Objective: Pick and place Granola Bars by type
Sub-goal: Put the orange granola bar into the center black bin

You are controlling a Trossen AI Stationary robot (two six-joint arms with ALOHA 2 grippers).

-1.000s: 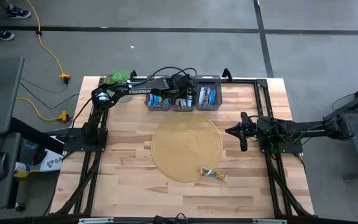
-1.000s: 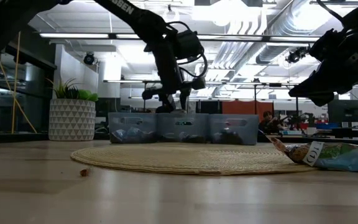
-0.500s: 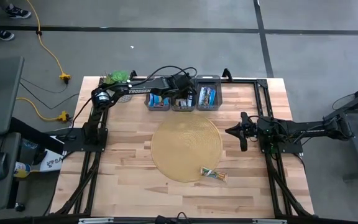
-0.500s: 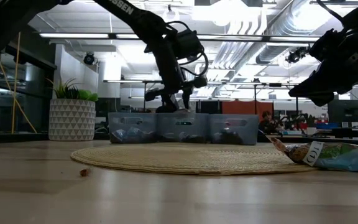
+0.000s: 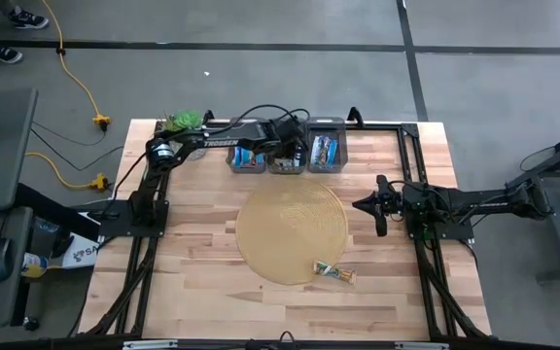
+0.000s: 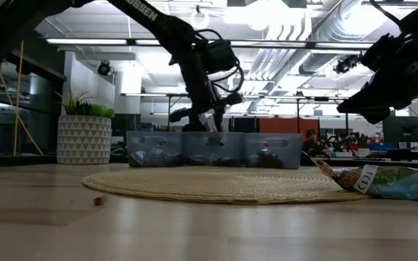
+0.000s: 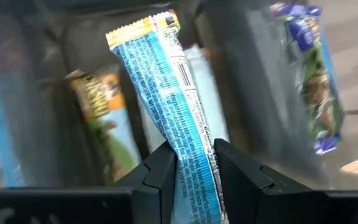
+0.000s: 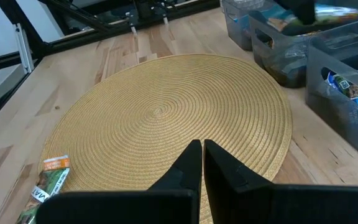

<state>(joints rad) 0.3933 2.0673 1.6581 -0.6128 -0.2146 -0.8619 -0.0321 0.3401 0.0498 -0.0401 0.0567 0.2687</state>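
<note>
Left wrist view alone: fingers (image 7: pixel 235 168) pinching blue bar (image 7: pixel 173 118)

Three dark grey rectangular plastic bins (image 5: pixel 286 156) sit in one row on the wooden tabletop (image 5: pixel 202 272), beside one round woven straw mat (image 5: pixel 292 232). One green foil-wrapped granola bar (image 5: pixel 333 274) lies at the mat's edge. The bars inside the bins overlap too much to count; one blue-and-white wrapped bar (image 7: pixel 179 130) sits apart from them, pinched between gripper fingers.

Blue-and-white printed granola bar (image 7: pixel 179 118), tan spiral-woven round mat (image 5: pixel 292 233), dark grey bins (image 5: pixel 326 154)
</note>
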